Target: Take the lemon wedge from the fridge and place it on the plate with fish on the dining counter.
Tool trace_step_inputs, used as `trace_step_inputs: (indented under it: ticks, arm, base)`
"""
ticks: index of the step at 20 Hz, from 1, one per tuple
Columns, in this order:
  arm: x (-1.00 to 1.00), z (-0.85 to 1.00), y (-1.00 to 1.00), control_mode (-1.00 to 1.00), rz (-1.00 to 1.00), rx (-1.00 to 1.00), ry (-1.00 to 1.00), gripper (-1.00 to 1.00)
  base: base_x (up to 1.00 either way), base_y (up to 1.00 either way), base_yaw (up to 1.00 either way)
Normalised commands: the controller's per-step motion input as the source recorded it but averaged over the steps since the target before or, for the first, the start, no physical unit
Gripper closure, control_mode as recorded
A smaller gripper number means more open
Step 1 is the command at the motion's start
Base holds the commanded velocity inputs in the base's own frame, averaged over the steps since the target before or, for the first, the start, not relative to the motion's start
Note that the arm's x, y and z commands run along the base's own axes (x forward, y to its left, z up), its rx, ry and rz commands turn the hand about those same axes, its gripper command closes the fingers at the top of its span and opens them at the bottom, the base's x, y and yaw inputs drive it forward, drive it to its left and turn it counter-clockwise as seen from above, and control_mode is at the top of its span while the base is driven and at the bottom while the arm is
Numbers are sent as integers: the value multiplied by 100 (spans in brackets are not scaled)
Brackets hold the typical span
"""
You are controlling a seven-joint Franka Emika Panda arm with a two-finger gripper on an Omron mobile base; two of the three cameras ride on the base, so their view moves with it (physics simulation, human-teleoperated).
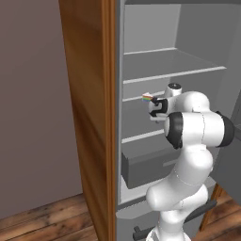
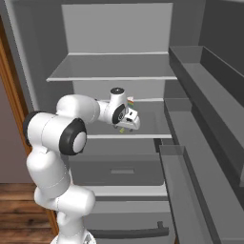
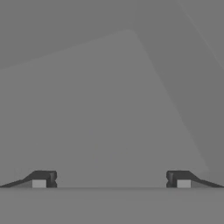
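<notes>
The fridge (image 1: 174,70) (image 2: 114,66) stands open, and my arm reaches in over its middle shelf. The lemon wedge (image 1: 148,98) (image 2: 130,101), a tiny yellow piece, lies on that shelf just below my hand. My gripper (image 1: 155,109) (image 2: 129,126) (image 3: 111,179) is open, its fingertips (image 3: 43,179) far apart with nothing between them. In the hand view they point at bare grey fridge surface. The plate with fish and the dining counter are out of view.
A wooden side panel (image 1: 89,117) borders the fridge on the left. The open door with its grey bins (image 2: 200,143) stands close on the right. A grey drawer (image 1: 146,164) (image 2: 119,169) sits under the shelf, and another shelf (image 2: 112,71) hangs above my hand.
</notes>
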Motion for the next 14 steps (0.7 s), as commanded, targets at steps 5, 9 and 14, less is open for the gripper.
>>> trace_step_inputs:
  ticks: [5,9,14]
  arm:
    - [0,0,0,-100,0,0,0,-100]
    - [0,-7,0,-100,0,0,0,-100]
    - [0,-12,0,-100,0,0,0,-100]
  base:
    - [0,0,0]
    - [0,0,0]
    - [0,0,0]
